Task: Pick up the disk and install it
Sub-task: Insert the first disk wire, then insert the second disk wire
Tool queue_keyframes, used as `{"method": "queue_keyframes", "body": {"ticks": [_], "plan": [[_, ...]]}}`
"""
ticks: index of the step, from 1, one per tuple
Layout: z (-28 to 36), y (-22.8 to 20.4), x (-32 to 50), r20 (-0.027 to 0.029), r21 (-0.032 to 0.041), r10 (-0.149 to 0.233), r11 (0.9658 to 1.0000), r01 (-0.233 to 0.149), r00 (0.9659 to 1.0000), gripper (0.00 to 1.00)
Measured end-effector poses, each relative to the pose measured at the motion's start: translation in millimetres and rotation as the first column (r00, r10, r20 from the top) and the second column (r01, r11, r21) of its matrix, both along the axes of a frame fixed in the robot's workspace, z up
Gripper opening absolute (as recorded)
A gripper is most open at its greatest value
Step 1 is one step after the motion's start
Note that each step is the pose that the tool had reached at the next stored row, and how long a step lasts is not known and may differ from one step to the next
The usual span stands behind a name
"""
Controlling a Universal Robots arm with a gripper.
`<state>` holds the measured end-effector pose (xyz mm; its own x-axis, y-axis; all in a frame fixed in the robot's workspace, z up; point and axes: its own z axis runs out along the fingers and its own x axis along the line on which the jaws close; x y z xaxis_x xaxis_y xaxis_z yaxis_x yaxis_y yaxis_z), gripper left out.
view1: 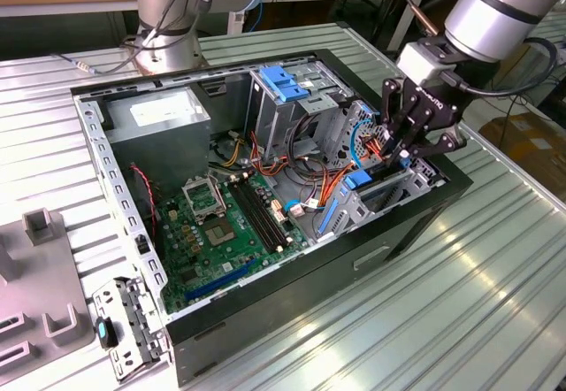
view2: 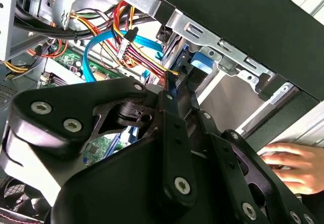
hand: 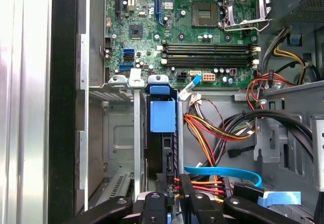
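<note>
The disk (hand: 162, 148) stands on edge in a narrow metal bay slot at the case's front corner, with its blue carrier tab (hand: 163, 113) facing up. In the exterior view its blue rail and tab (view1: 357, 181) show at the case's right end. My gripper (view1: 403, 150) hangs over the end of that slot nearest the case wall. Its black fingers (view2: 169, 95) are drawn close together around the disk's end, beside the red and orange cables. In the first wrist view the gripper (hand: 173, 186) sits at the disk's near end.
The open computer case (view1: 416, 223) lies on a ribbed metal table. It holds a green motherboard (view1: 221, 223), a power supply (view1: 159, 112), a tall metal cage with a light-blue latch (view1: 283, 81) and tangled cables (hand: 223, 130). A person's hand (view2: 288, 164) rests outside the case. A grey fixture (view1: 44, 276) lies at the exterior view's left.
</note>
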<state>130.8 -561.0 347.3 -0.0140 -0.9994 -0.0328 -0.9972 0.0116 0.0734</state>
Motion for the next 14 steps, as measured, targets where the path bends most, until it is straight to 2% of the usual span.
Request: {"method": "queue_keyframes", "body": {"ticks": [4,6,14], "plan": [[1.5,0.0,0.0,0.0003,0.0003,0.000,1.0000,0.000,1.0000,0.23],[1.7,0.0,0.0,0.0003,0.0000,0.000,1.0000,0.000,1.0000,0.11],[1.9,0.0,0.0,0.0003,0.0000,0.000,1.0000,0.000,1.0000,0.11]]}}
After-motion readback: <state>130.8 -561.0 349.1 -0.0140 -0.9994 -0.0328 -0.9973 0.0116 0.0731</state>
